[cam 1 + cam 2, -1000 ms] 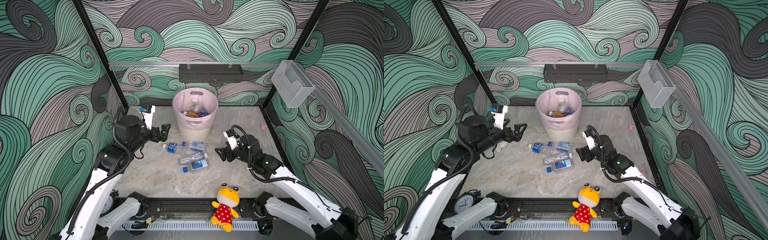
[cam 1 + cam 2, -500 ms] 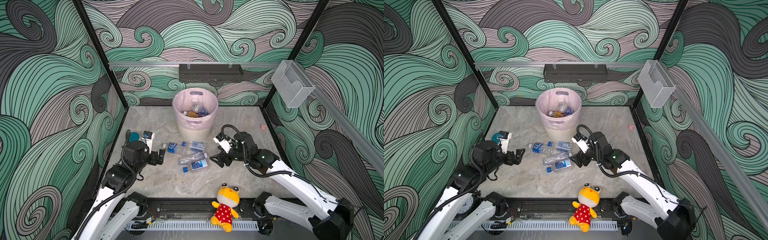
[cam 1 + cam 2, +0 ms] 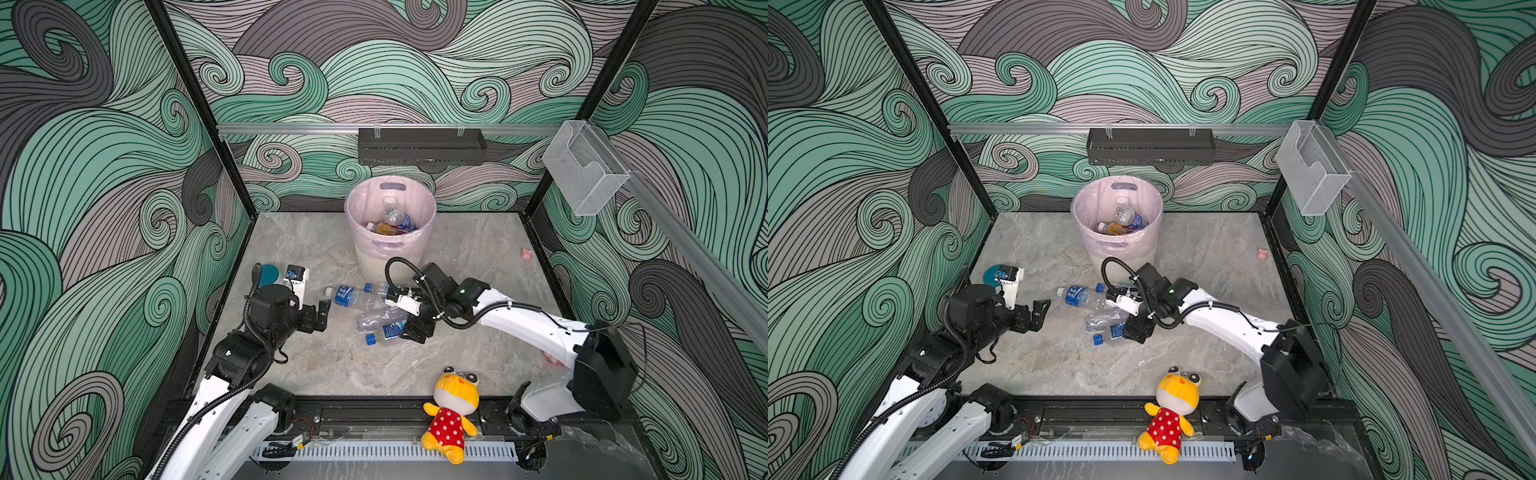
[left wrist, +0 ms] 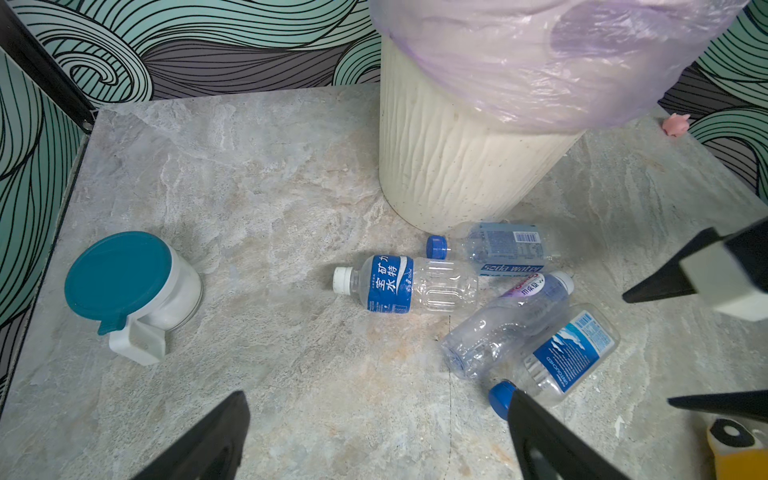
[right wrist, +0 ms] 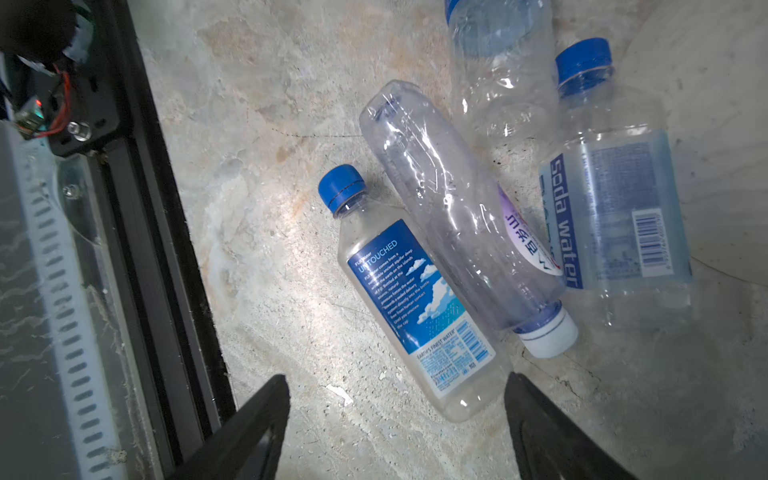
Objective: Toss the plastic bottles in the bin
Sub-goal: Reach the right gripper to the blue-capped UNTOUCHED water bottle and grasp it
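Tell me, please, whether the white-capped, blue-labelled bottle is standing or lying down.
Lying down: the white-capped bottle rests on its side on the table, near the bin.

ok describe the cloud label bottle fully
The cloud-label bottle is clear plastic, seemingly empty, with a blue cap on and a blue label of clouds and white print. It lies flat on the floor, its side against a crumpled clear bottle. The open right gripper is at its base, not gripping.

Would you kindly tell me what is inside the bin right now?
Inside the bin: a clear bottle, an amber bottle and a blue-labelled bottle on top; anything beneath them is covered.
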Robot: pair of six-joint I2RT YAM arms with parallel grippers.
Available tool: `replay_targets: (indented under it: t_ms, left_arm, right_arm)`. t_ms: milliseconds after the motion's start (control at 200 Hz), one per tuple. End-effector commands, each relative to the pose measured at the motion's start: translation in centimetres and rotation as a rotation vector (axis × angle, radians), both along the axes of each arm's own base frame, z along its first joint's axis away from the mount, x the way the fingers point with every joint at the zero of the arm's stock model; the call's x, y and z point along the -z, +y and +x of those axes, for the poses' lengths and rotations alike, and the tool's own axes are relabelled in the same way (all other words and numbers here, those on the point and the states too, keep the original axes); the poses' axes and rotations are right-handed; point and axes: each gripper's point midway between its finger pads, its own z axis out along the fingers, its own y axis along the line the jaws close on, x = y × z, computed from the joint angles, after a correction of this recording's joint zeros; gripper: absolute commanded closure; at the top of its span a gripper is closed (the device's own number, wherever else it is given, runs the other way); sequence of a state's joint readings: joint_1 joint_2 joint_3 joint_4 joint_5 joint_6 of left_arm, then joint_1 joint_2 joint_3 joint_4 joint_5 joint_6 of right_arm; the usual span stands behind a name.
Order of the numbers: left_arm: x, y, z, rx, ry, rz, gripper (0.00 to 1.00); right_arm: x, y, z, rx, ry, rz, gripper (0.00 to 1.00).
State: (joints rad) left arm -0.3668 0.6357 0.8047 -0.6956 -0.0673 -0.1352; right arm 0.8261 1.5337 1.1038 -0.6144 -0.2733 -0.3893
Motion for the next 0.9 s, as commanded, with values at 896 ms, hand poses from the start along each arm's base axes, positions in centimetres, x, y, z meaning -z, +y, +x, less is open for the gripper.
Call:
replay_targets:
  t_ms: [896]
  left_arm:
    - [-0.9,0.8,-0.5,-0.049,-0.034,-0.031,0.02]
  right_arm:
    - [8.4,1.9,0.6,-0.015,-0.036,-0.197,0.37]
